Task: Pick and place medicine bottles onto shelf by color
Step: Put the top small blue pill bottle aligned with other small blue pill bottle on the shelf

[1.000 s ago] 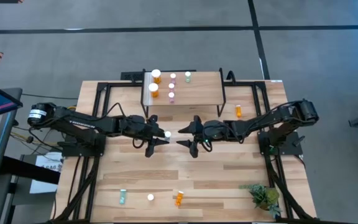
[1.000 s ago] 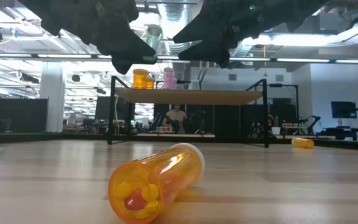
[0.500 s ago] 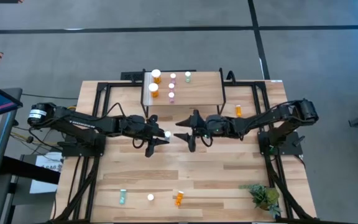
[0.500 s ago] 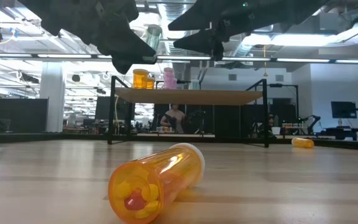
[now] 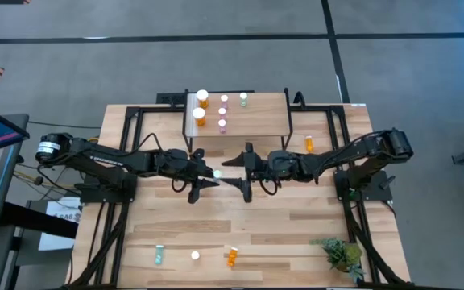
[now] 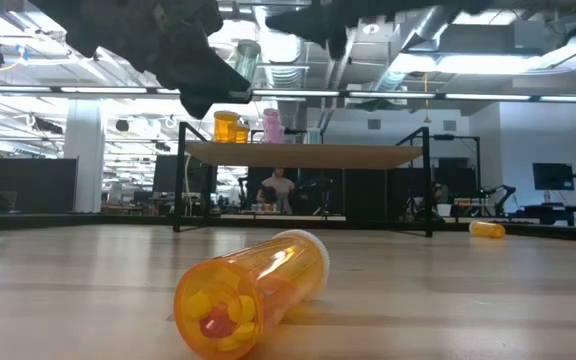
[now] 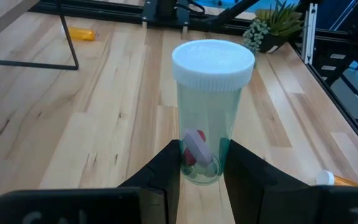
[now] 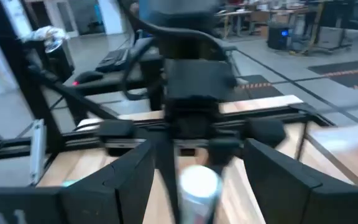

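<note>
My left gripper (image 5: 208, 173) is shut on a teal-green medicine bottle (image 7: 211, 112) with a white cap, held above the middle of the table. My right gripper (image 5: 240, 173) faces it from the table's right, open, with nothing between its fingers; the bottle's cap (image 8: 199, 183) shows just ahead of it. The shelf (image 5: 248, 129) stands at the far middle on black legs. Two orange bottles (image 5: 200, 107), three pink ones (image 5: 222, 113) and a teal one (image 5: 243, 99) stand on it. My left gripper pinches the bottle's bottom end (image 7: 201, 168) between its two fingers (image 7: 166, 168). The fingers come from the table's left, slanting a little downward. The bottle sticks out beyond them with its capped end (image 7: 213, 59) up, lifted clear of the table.
Loose on the table lie an orange bottle (image 5: 308, 143) right of the shelf, and a teal one (image 5: 159, 255), a white-capped one (image 5: 195, 256) and an orange one (image 6: 253, 295) near the front edge. A small green plant (image 5: 343, 254) stands at the near right.
My right gripper has risen and tipped its fingers up toward level, rolling a little and edging toward the bottle in my left gripper. Its fingers have stayed open. The held bottle has kept still.
</note>
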`<action>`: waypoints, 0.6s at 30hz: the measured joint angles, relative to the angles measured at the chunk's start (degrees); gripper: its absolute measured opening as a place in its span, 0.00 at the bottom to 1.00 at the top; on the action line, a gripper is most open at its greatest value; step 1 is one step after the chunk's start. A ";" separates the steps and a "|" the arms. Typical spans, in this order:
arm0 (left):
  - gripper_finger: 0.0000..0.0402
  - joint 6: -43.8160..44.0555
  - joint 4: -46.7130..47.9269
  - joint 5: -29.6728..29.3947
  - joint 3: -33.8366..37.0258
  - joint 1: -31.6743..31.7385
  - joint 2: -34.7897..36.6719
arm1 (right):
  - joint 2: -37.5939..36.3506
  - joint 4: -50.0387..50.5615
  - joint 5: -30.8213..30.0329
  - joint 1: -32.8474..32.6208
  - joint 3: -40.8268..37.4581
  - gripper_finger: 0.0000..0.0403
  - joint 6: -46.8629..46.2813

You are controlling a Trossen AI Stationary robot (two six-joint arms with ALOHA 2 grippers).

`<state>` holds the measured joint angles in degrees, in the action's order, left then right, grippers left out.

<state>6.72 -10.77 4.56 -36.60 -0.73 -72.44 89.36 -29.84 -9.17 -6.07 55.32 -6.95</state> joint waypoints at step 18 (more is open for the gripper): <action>0.21 0.92 0.97 0.04 0.00 0.00 0.00 | 6.83 6.50 -2.75 1.19 5.55 0.66 -3.48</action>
<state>7.64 -9.79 4.59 -36.60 -0.73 -72.44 96.19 -23.34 -11.92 -4.88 60.87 -10.43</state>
